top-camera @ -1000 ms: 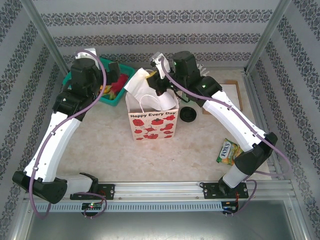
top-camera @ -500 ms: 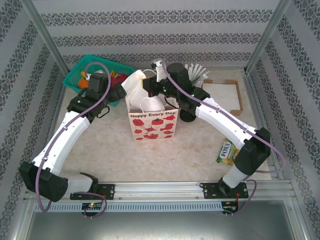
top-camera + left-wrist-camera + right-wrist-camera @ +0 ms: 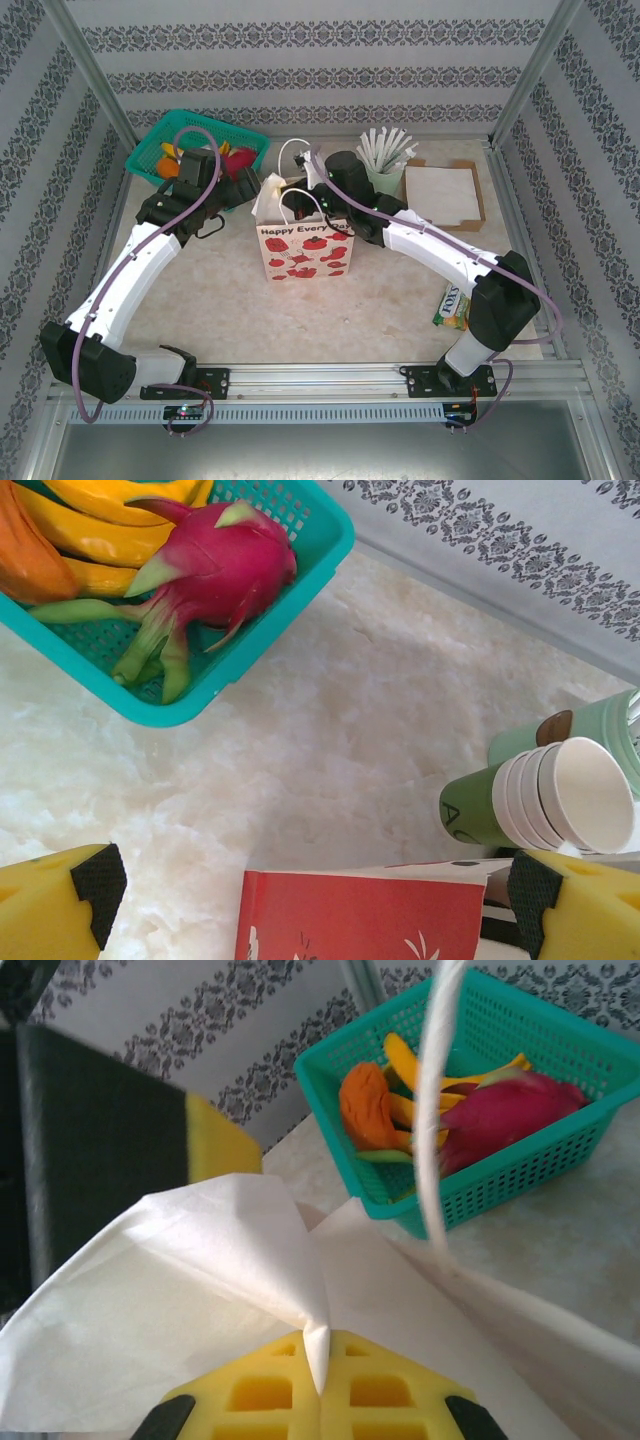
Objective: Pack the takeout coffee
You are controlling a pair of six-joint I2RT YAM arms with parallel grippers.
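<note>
Pinching a sheet of white tissue paper between the yellow pads, my right hand has its fingers pressed together on a gathered fold of it. It holds the sheet at the mouth of the "Happy Every Day" gift bag, at the centre of the top view. I judge the paper is held there as lining or padding, so the drink would sit snug rather than slide about inside. One white cord handle of the bag rises just beyond the paper in my right wrist view.

My left hand hovers just left of the bag's rim with its fingers spread wide and nothing between them. From there it could steady the bag or reach for the drink.

A stack of empty dark green paper cups sits on the worktop at the right edge of my left wrist view. It is just behind the bag's red top edge and right beside the pale mint-green cup. White rims show at its mouth. I cannot tell from this angle whether it stands upright or leans.

The teal basket holding a dragon fruit and bananas sits at the upper left, apart from all this.
</note>
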